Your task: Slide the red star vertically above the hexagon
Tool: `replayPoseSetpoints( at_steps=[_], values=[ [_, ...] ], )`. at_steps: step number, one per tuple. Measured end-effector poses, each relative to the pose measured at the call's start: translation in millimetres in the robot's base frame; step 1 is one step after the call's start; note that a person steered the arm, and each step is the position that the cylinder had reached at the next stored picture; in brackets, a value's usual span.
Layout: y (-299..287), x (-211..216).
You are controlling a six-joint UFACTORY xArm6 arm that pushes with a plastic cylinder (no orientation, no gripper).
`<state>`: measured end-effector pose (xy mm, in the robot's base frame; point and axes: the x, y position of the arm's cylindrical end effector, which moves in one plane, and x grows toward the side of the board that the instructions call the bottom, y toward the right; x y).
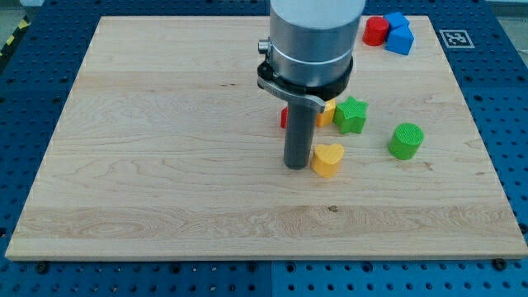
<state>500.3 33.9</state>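
Note:
My tip [295, 167] rests on the wooden board [165, 124] just left of a yellow heart [327, 158], very close to it or touching. A red block [284, 118], probably the red star, shows only as a sliver behind the rod on its left side. A yellow block [328, 113], its shape mostly hidden by the arm, sits right of the rod, against a green star [351, 114]. A green round or hexagonal block [406, 140] stands further to the view's right.
A red cylinder [376, 30] and blue blocks [399, 35] cluster at the board's top right corner. The arm's grey body [313, 37] hides part of the board's top centre. A blue perforated table [503, 99] surrounds the board.

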Motion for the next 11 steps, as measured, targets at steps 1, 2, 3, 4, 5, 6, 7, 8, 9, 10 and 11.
replayPoseSetpoints(
  at_steps=[1, 2, 3, 4, 5, 6, 7, 8, 9, 10, 11],
  values=[
    [-1.3, -16.1],
    [-1.3, -34.7],
    [-1.3, -55.4],
    [-1.3, -76.5],
    [-1.3, -93.1],
    [-1.3, -108.0],
    [3.7, -118.5],
    [26.0, -118.5],
    [55.0, -128.3],
    [76.5, -151.1],
    [77.6, -154.9]
  ],
)
